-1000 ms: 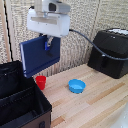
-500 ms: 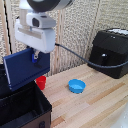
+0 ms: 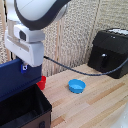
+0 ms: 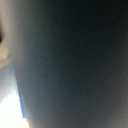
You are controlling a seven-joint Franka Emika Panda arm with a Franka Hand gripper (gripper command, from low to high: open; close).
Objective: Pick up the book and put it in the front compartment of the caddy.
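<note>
The dark navy book hangs upright at the exterior view's left, its lower edge at the rim of the black caddy. My gripper is shut on the book's top edge, under the big white arm. The caddy's open section lies just below the book. In the wrist view a dark blurred surface fills nearly the whole picture, with a thin blue edge at one side; I cannot tell the fingers there.
A small red cup stands just beyond the caddy's corner. A round blue bowl sits mid-table. A black boxy appliance is at the back right, with a black cable running across.
The arm has carried the book toward the exterior view's left and lower, from above the red cup to over the caddy. The bowl, cup and appliance have not moved.
</note>
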